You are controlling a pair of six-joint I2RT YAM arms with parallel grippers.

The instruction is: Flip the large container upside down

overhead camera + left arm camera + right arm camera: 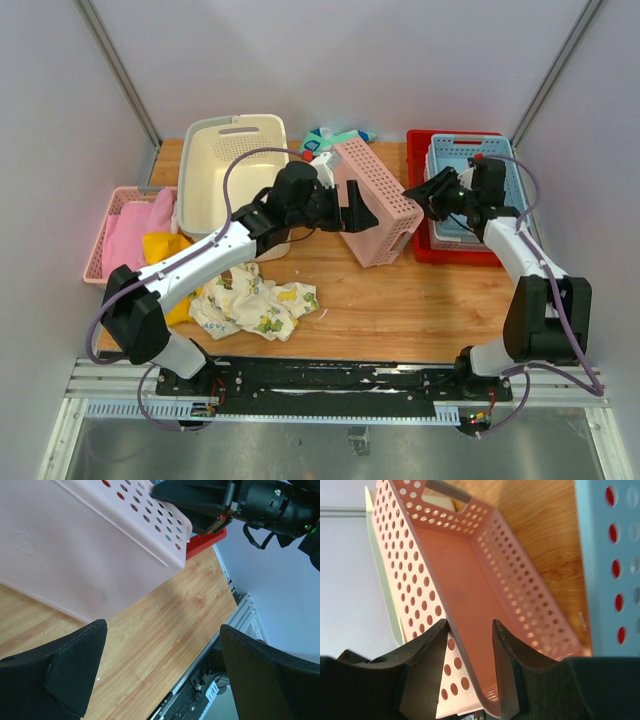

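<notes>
A deep cream tub stands upright at the back left, open side up, and neither gripper touches it. The large container, a pink perforated basket (378, 205), is tipped on its side in the middle of the table. My right gripper (415, 190) straddles that basket's rim (465, 655), one finger outside the wall and one inside, part open around it. My left gripper (355, 210) hangs wide open beside the pink basket's smooth bottom (75, 555), with only bare wood between its fingers (162, 630).
A red tray (420, 245) at the right holds a blue basket (470, 165). A pink lattice basket (100, 240) with pink cloth sits at the left edge. A yellow cloth (165, 245) and a patterned cloth (255, 300) lie in front. A crumpled teal patterned cloth lies at the back.
</notes>
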